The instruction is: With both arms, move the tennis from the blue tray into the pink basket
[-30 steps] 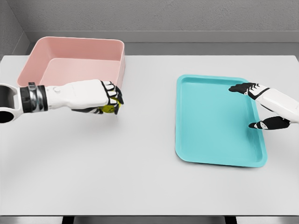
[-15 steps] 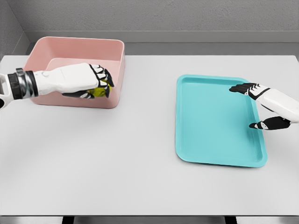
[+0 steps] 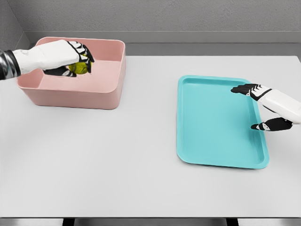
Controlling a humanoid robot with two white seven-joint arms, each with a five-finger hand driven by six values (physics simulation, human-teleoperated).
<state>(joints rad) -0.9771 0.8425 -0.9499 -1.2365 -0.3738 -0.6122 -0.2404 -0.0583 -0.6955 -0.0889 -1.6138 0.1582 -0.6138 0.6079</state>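
Over the pink basket at the far left of the counter: left hand, white with black-tipped fingers curled tight around the yellow-green tennis ball. Ball tucked under the palm and between the fingertips, only its lower front showing below the knuckles, the rest covered by the hand. Held above the basket's open inside, near the middle; whether touching the basket floor or clear of it, hard to tell, though apparently clear. Left forearm cut off by the picture's left edge, with just a dark wrist band showing there. Near wall of the basket blocking the lower part of its inside from sight. Well apart, on the right half of the counter: blue tray, lying flat, long side running away from the camera, nothing resting on its floor. Over the tray's right rim: right hand, fingers spread and relaxed, grasping nothing, index stretched toward the tray's far right corner, thumb pointing at the right rim lower down. Right arm cut off by the picture's right edge, so only the hand and a short stretch of wrist visible. Contact between that hand and the tray not possible to make out.
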